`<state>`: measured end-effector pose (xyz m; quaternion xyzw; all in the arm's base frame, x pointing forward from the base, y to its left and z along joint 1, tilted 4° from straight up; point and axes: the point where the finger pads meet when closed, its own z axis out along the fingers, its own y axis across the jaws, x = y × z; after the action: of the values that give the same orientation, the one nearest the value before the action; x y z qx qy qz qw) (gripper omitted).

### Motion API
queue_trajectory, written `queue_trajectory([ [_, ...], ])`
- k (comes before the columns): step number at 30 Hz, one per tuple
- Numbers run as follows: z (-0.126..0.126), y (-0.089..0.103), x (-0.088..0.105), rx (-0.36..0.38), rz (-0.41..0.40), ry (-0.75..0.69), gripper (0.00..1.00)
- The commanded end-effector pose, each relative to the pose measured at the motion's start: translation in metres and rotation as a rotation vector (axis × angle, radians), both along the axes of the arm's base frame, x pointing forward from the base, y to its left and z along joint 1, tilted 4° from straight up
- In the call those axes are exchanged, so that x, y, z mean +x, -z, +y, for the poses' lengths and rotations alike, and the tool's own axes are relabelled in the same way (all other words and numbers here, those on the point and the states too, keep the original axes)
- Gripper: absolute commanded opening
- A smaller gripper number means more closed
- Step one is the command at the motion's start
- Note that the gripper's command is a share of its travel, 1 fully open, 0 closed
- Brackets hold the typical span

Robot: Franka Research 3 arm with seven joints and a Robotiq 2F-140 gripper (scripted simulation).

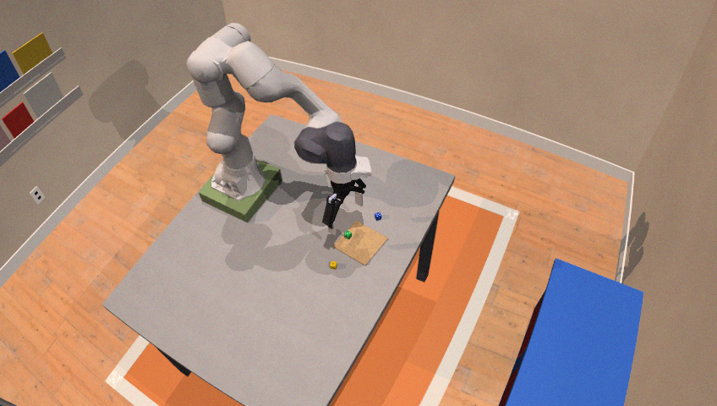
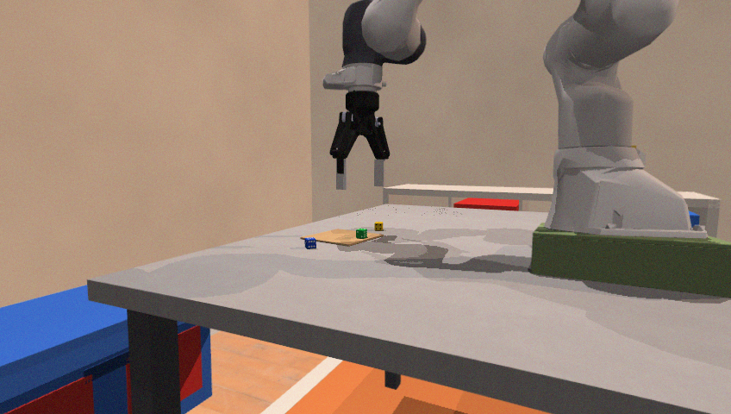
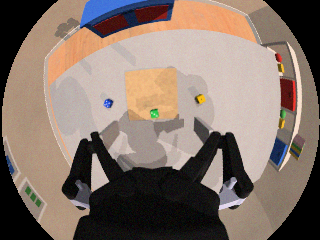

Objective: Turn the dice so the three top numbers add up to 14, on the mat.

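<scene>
The tan mat lies flat on the table. The green die lies on the mat, close to its edge on the robot's side. The blue die is on the table beside the mat. The yellow die is on the table on the mat's opposite side. The numbers on top are too small to read surely. My gripper is wide open and empty, well above the table and mat.
The grey table bears the green robot base. The table's far edge from the base runs beyond the mat. A blue cabinet stands off the table.
</scene>
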<state>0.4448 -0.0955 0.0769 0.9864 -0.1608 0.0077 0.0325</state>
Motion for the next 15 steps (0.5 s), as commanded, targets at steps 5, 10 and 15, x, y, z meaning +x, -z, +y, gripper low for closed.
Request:
queue_trajectory([
  [5, -0.008, 0.001, 0.000, -0.006, -0.015, 0.242, 1.00],
  [10, -0.012, 0.001, 0.001, -0.005, -0.020, 0.329, 1.00],
  [15, -0.016, 0.002, 0.001, -0.004, -0.026, 0.415, 1.00],
])
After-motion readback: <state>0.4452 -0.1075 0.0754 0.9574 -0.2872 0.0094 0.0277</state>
